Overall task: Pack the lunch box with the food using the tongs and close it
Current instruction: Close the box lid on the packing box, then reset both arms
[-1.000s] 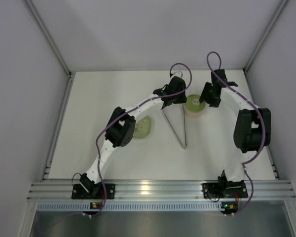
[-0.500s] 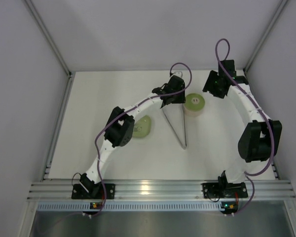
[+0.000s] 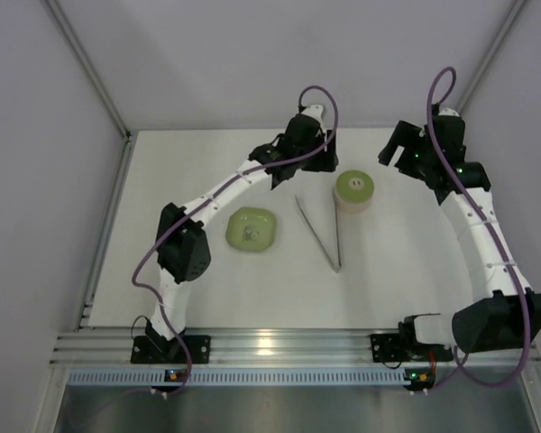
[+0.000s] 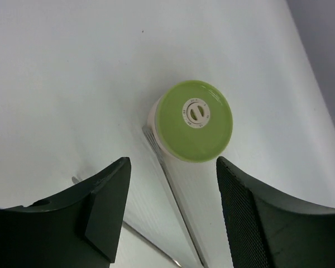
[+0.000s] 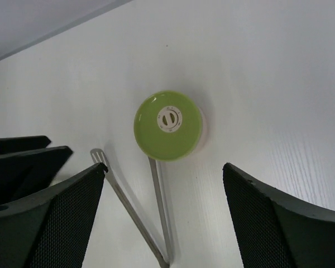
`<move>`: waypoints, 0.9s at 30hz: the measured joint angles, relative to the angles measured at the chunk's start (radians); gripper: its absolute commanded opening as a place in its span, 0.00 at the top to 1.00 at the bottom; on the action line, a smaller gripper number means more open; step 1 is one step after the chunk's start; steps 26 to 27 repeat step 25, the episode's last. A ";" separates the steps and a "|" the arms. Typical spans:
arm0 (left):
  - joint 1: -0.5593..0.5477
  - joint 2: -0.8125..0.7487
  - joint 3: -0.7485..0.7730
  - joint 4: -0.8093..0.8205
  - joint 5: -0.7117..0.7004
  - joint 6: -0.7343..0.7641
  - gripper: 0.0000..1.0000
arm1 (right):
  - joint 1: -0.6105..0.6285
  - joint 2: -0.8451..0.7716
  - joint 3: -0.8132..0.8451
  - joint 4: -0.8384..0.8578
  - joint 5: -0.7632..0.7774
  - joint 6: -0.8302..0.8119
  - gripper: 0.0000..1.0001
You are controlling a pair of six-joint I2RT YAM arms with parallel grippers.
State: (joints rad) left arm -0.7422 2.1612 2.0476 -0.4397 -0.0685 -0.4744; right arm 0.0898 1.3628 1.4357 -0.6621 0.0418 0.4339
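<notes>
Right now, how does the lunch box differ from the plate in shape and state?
The lunch box is round and stands tall; the plate is squarish and shallow. The lunch box is closed under its green lid; the plate lies open. One arm of the tongs ends at the lunch box, while the plate lies apart from them. Both are green on top.

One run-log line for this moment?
lunch box: lid on | tongs: lying beside it | left gripper: open, empty | right gripper: open, empty
</notes>
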 measured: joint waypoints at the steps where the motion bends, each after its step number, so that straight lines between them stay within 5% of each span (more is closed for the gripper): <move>1: 0.000 -0.048 -0.027 0.005 -0.003 0.006 0.27 | 0.000 -0.033 -0.026 0.007 -0.008 -0.002 0.06; 5: 0.000 -0.247 -0.146 0.011 -0.038 0.027 0.13 | 0.000 -0.146 -0.121 0.037 -0.064 -0.016 0.01; 6: 0.000 -0.295 -0.179 0.012 -0.052 0.033 0.01 | 0.000 -0.173 -0.144 0.050 -0.082 -0.018 0.01; 16: 0.010 -0.718 -0.545 -0.061 -0.266 0.112 0.01 | 0.000 -0.335 -0.311 0.192 -0.180 -0.032 0.01; 27: 0.095 -0.843 -0.593 -0.093 -0.299 0.121 0.01 | 0.000 -0.342 -0.356 0.252 -0.230 -0.031 0.00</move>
